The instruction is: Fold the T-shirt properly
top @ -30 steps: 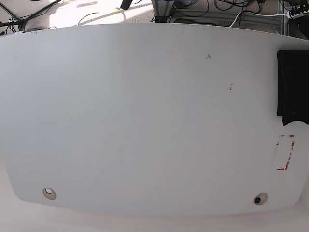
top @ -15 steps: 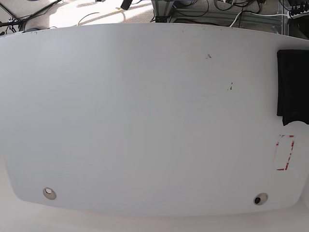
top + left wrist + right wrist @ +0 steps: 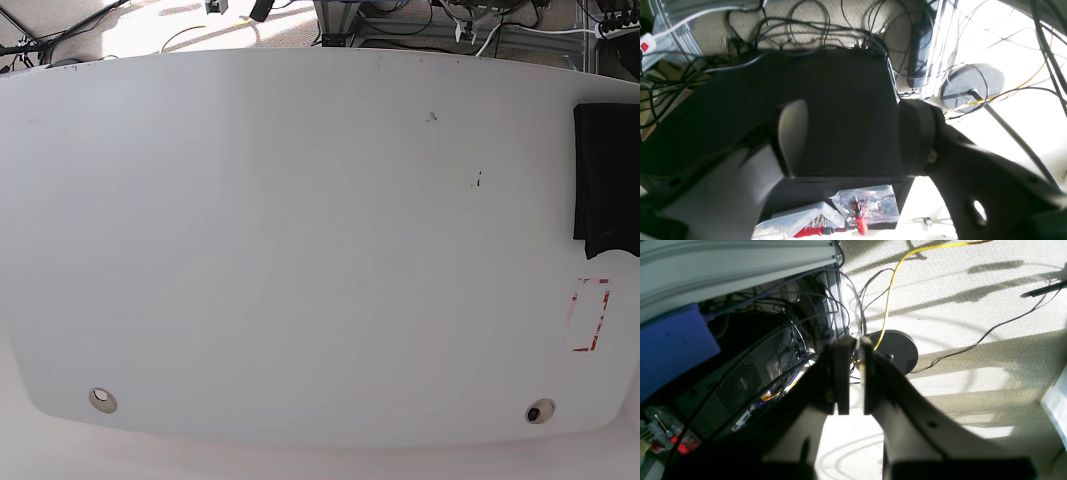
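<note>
A broad white table fills the base view, with neither arm over it. Going left to right across that frame: a small round fitting sits near the lower left edge, two tiny dark marks dot the surface right of centre, a second round fitting lies at lower right, and a red dashed rectangle is marked near the right edge. Just above that rectangle, at the far right and cut off by the frame, lies the T-shirt, a neat black block with straight edges flat on the table top.

In the left wrist view, the left gripper stands released, its two fingers spread wide apart with a dark flat surface showing between them. Bags of red-handled tools lie at the bottom centre of that frame, and tangled cables run along the top.

In the right wrist view, the right gripper is clenched on nothing, only a thin slit left between its pads. Behind it a round black stand base rests on pale carpet, a yellow cable curving away toward the top of the frame.
</note>
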Controlling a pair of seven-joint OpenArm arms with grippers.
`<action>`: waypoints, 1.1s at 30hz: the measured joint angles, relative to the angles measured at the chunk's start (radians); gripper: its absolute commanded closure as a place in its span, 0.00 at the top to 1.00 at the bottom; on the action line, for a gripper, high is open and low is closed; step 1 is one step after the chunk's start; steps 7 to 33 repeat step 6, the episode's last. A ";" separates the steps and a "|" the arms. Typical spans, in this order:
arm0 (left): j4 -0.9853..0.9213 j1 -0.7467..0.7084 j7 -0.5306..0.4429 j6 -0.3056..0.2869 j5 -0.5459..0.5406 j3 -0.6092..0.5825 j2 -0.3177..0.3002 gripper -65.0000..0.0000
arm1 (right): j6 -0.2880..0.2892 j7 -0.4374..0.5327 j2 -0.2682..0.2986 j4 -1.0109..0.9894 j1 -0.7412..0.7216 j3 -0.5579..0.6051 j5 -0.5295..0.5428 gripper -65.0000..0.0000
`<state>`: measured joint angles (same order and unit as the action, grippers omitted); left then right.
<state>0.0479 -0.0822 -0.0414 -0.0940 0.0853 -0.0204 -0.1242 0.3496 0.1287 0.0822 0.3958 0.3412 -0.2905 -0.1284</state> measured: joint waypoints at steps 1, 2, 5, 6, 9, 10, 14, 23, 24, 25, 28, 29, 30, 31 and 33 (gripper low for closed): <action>0.000 0.004 0.001 0.000 -0.001 0.000 0.001 0.60 | -0.010 0.001 0.001 -0.017 -0.005 0.000 0.000 0.07; 0.000 0.008 0.019 0.000 0.000 0.000 0.003 0.60 | -0.010 0.002 0.002 -0.029 -0.011 0.000 0.000 0.07; 0.000 0.013 0.023 -0.004 0.000 0.000 0.005 0.60 | -0.011 0.002 0.004 -0.040 -0.014 0.000 -0.002 0.07; 0.000 0.013 0.023 -0.003 0.000 0.000 0.005 0.60 | -0.011 0.002 0.004 -0.040 -0.016 0.000 -0.002 0.07; 0.000 0.013 0.023 -0.003 0.000 0.000 0.005 0.60 | -0.011 0.002 0.004 -0.040 -0.016 0.000 -0.002 0.07; 0.000 0.013 0.023 -0.003 0.000 0.000 0.005 0.60 | -0.011 0.002 0.004 -0.040 -0.016 0.000 -0.002 0.07; 0.000 0.013 0.023 -0.003 0.000 0.000 0.005 0.60 | -0.011 0.002 0.004 -0.040 -0.016 0.000 -0.002 0.07; 0.000 0.013 0.023 -0.003 0.000 0.000 0.005 0.60 | -0.011 0.002 0.004 -0.040 -0.016 0.000 -0.002 0.07; 0.000 0.013 0.023 -0.003 0.000 0.000 0.005 0.60 | -0.011 0.002 0.004 -0.040 -0.016 0.000 -0.002 0.07; 0.000 0.013 0.023 -0.003 0.000 0.000 0.005 0.60 | -0.011 0.002 0.004 -0.040 -0.016 0.000 -0.002 0.07; 0.000 0.013 0.023 -0.003 0.000 0.000 0.005 0.60 | -0.011 0.002 0.004 -0.040 -0.016 0.000 -0.002 0.07; 0.000 0.013 0.023 -0.003 0.000 0.000 0.005 0.60 | -0.011 0.002 0.004 -0.040 -0.016 0.000 -0.002 0.07; 0.000 0.013 0.023 -0.003 0.000 0.000 0.005 0.60 | -0.011 0.002 0.004 -0.040 -0.016 0.000 -0.002 0.07; 0.000 0.013 0.023 -0.003 0.000 0.000 0.005 0.60 | -0.011 0.002 0.004 -0.040 -0.016 0.000 -0.002 0.07; 0.000 0.013 0.023 -0.003 0.000 0.000 0.005 0.60 | -0.011 0.002 0.004 -0.040 -0.016 0.000 -0.002 0.07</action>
